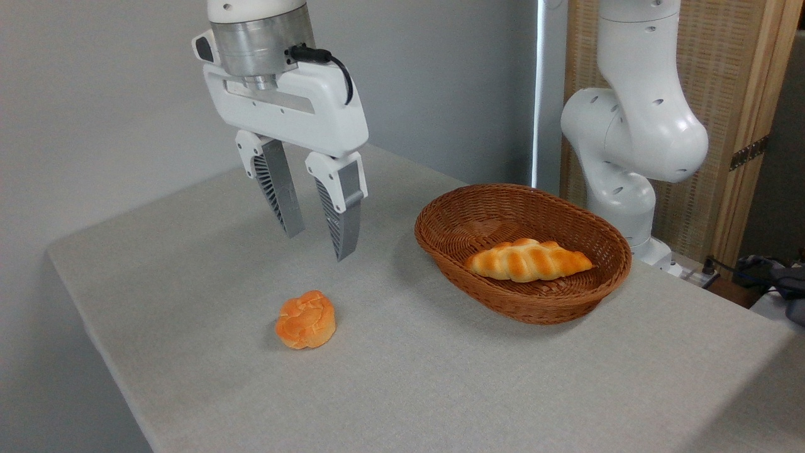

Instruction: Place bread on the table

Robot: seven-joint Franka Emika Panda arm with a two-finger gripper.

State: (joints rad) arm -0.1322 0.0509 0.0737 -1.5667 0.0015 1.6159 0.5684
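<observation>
The table (188, 264) is big, w/ grey cloth, and it holds everything. The brown basket (604, 251) sits on the right w/ the long loaf (528, 259) inside; that one isn't the job. The gripper (317, 242) hangs up high, fingers spread apart, holding nothing. The bread (305, 319) sits alone on the cloth, below it, not touching. Job looks done.
</observation>
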